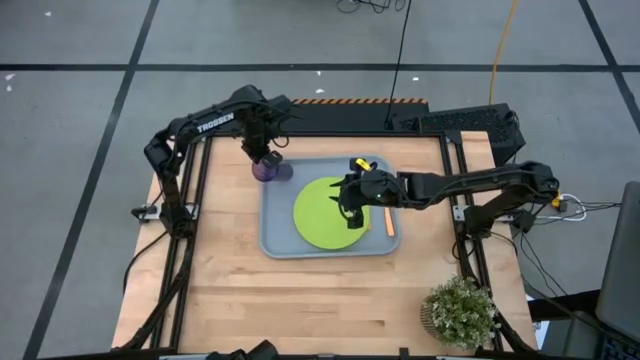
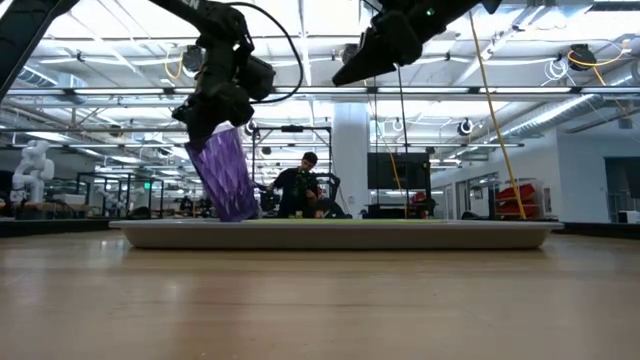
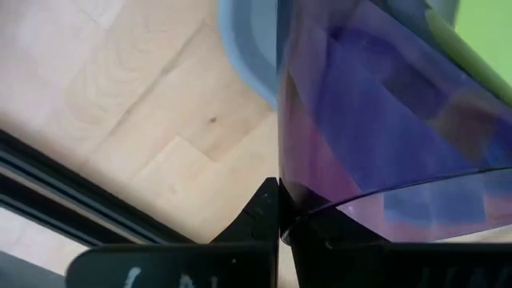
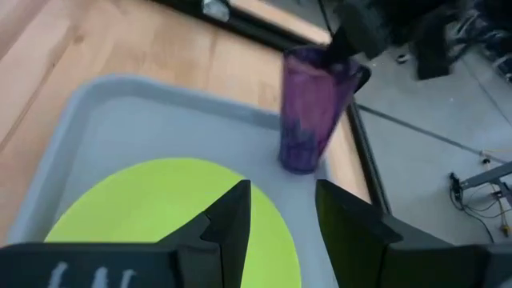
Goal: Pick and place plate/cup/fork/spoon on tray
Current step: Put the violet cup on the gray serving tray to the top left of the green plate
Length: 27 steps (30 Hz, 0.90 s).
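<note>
The grey-blue tray (image 1: 275,235) lies mid-table with the lime-green plate (image 1: 318,215) flat in it. The purple cup (image 1: 268,168) stands tilted over the tray's far left corner, and my left gripper (image 1: 262,150) is shut on it from above. My right gripper (image 4: 284,216) hovers open above the plate's right part (image 1: 350,208) with nothing between its fingers. One orange-handled utensil (image 1: 389,220) lies on the tray right of the plate. Whether it is the fork or the spoon I cannot tell, and only a bit of the other's handle shows at the plate's right edge. My left gripper holds the cup by its rim wall (image 3: 282,210), one finger outside (image 3: 258,214) and the other inside the cup. The fingers come from above, pointing down. The cup (image 2: 225,175) hangs tilted below them, its base (image 4: 300,164) at the tray's corner; whether it touches the tray I cannot tell.
A small potted plant (image 1: 460,312) stands at the table's near right corner. Bare wood (image 1: 300,300) stretches along the near side, in front of the tray. A person (image 2: 302,185) sits in the room far behind the table.
</note>
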Each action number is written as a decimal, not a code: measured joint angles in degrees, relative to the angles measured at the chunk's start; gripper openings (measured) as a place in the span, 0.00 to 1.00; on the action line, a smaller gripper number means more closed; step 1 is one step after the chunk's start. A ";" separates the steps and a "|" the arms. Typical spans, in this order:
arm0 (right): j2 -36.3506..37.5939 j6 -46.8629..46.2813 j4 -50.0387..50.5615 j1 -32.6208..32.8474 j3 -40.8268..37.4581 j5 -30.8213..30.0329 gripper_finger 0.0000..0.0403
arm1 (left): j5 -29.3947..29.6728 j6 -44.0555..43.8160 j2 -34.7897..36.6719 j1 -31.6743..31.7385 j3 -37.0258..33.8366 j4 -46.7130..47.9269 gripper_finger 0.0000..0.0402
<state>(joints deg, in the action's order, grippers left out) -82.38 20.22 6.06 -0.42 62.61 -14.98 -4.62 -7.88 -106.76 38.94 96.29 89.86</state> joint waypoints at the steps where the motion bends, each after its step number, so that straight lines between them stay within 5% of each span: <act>1: 0.26 -0.15 -0.23 -0.17 0.00 -0.02 0.33 | 0.12 -0.01 0.00 0.00 -0.43 0.05 0.02; 21: 0.86 -1.75 2.10 -1.86 0.00 0.07 0.33 | -3.22 1.38 7.01 -0.25 -1.77 0.07 0.02; 27: 0.86 -2.37 3.20 -1.85 0.00 0.09 0.33 | -3.28 -0.08 8.05 -1.63 -7.60 0.11 0.02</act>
<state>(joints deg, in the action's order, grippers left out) -81.52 17.84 9.26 -2.27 62.61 -14.90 -7.90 -7.96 -98.72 37.31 88.69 89.97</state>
